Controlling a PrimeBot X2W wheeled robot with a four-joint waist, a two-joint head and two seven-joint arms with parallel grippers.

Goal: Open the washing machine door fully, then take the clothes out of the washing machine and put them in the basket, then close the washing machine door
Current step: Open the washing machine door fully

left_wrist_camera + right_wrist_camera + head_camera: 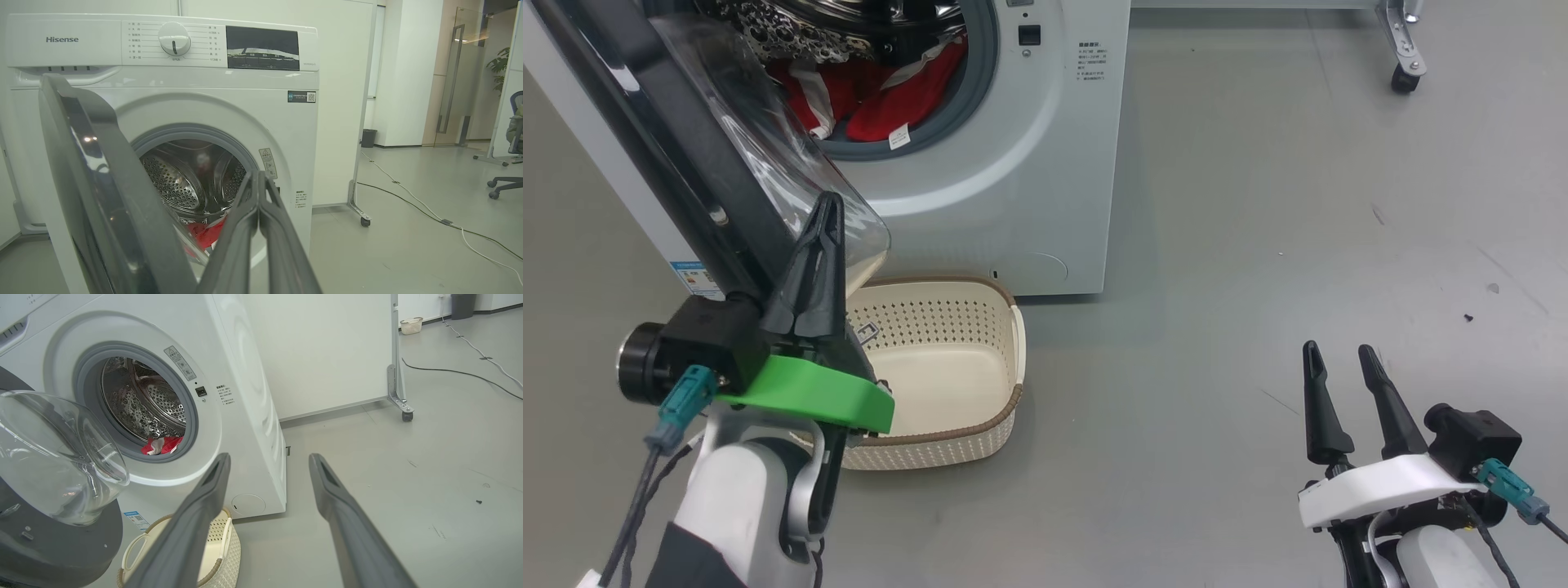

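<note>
The white washing machine (1013, 180) stands at the top of the head view, and its black-rimmed door (678, 155) hangs open to the left with the glass bowl (792, 171) facing in. Red clothes (882, 94) lie in the drum mouth. The cream basket (1005, 408) sits on the floor below the door. My left gripper (827, 200) is shut, holding nothing, its tips right at the bowl's edge; contact cannot be told. In the left wrist view the left gripper (258, 175) points at the drum beside the door (102, 183). My right gripper (1339, 351) stands open, low right, far from the machine.
A wheeled partition frame has a caster (1405, 77) on the floor right of the machine. Cables (408, 196) run across the grey floor beyond it, and an office chair (506, 183) stands far right. Bare grey floor (1258, 286) spreads to the right of the basket.
</note>
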